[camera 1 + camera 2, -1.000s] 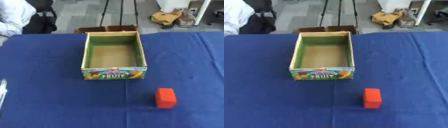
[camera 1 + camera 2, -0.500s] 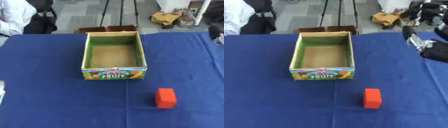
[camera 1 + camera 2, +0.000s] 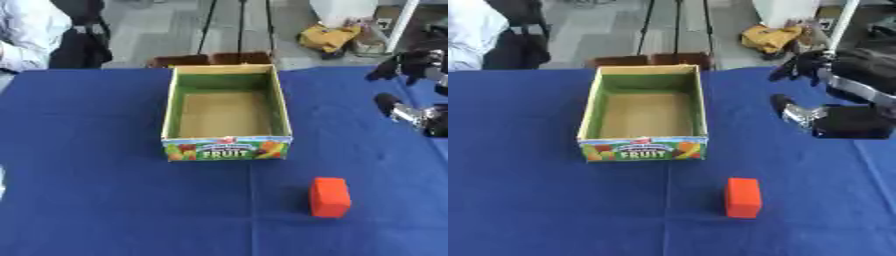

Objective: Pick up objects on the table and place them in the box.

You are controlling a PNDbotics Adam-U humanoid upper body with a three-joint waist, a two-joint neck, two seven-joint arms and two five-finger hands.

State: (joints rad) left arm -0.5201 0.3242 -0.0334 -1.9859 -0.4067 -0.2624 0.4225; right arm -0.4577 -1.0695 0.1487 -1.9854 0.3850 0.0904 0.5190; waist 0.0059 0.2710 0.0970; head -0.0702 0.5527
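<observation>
- Left eye view: the red block (image 3: 330,197) stands on the blue table (image 3: 87,200), near and to the right of the fruit box (image 3: 227,112), apart from it. The box is open on top and I see nothing inside it.
- Left eye view: your right hand (image 3: 411,107) comes in at the right edge, far from the block and above the cloth. The thumb and the fingers stand apart, with nothing between them.
- Left eye view: the block lies near and to the left of this hand, so in my judgement the coming move must go toward you and a little left.
- Left eye view: the left hand does not show clearly; only a pale sliver is at the left edge, and I cannot tell what it is.
- Right eye view: the right hand (image 3: 815,112) shows more fully here, at the right of the box and well apart from the block (image 3: 744,197). The fingers are spread and hold nothing.
- Right eye view: the block is a cube, its sides almost parallel to the sides of the box (image 3: 646,107). Two of its sides face left and right, so I think a pinch across these sides suits best.
- Right eye view: the right hand is clearly the nearer one to the block.
</observation>
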